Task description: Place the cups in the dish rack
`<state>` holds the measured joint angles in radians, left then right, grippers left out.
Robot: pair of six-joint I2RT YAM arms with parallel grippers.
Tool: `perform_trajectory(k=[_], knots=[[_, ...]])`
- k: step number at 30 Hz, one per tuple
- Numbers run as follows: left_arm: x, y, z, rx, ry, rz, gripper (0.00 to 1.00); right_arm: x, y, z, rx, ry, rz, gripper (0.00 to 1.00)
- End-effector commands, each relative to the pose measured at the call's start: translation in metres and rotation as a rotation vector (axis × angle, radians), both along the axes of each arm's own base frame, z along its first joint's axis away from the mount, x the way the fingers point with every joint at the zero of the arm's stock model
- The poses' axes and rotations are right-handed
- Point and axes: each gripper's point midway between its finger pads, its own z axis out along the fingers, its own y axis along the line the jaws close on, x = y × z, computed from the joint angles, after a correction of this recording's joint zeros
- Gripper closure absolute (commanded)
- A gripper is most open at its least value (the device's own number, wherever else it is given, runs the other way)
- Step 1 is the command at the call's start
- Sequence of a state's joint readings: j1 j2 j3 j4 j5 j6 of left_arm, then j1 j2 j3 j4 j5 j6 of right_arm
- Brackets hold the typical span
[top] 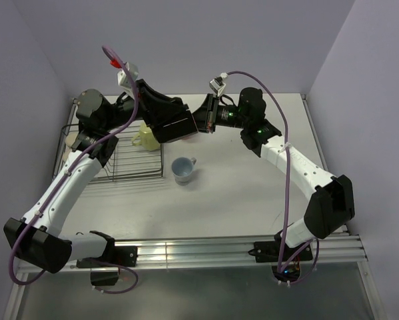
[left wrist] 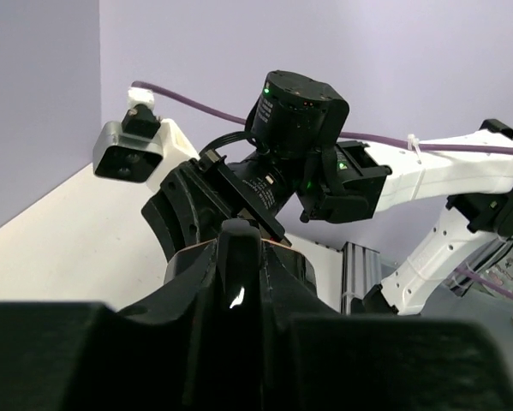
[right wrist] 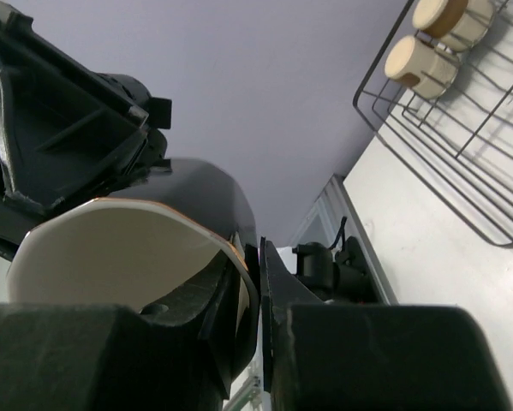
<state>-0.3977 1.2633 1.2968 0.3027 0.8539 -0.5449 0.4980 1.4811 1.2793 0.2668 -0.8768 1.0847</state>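
Note:
The black cup [right wrist: 211, 193] with its cream inside hangs in the air between my two grippers. My right gripper [right wrist: 258, 257] is shut on its rim, one finger inside and one outside. In the left wrist view my left gripper [left wrist: 239, 253] is shut on a dark upright part of the black cup [left wrist: 306, 267], seemingly its handle. From above, the left gripper [top: 190, 128] and right gripper [top: 202, 120] meet just right of the dish rack [top: 129, 175], and the cup shows between them. A pale yellow mug [top: 144, 137] is in the rack. A light blue mug [top: 183, 169] stands on the table.
Two small cream cups with tan ends [right wrist: 427, 62] lie at the far end of the dish rack [right wrist: 462, 184]. A tan round cup [top: 72, 140] shows at the rack's left edge. Walls close in the table at the back and on both sides.

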Motion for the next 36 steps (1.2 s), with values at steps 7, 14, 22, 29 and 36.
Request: perform_trajectory(k=[7, 14, 22, 29, 36], knots=[[-0.012, -0.008, -0.03, 0.099, 0.079, -0.074, 1.0, -0.016, 0.0, 0.047, 0.102, -0.192, 0.017, 0.99], [-0.017, 0.002, -0.038, 0.158, 0.061, -0.097, 1.0, -0.014, 0.001, 0.038, 0.073, -0.17, 0.02, 0.4], [0.005, 0.047, -0.05, 0.247, 0.079, -0.085, 1.0, -0.003, -0.015, 0.025, 0.023, -0.164, -0.016, 0.08], [0.026, 0.09, -0.074, 0.481, -0.05, -0.039, 1.0, 0.019, -0.044, 0.006, -0.047, -0.166, -0.094, 0.04], [0.059, 0.138, -0.138, 0.916, -0.18, -0.041, 1.0, 0.043, -0.077, -0.001, -0.079, -0.172, -0.183, 0.04]])
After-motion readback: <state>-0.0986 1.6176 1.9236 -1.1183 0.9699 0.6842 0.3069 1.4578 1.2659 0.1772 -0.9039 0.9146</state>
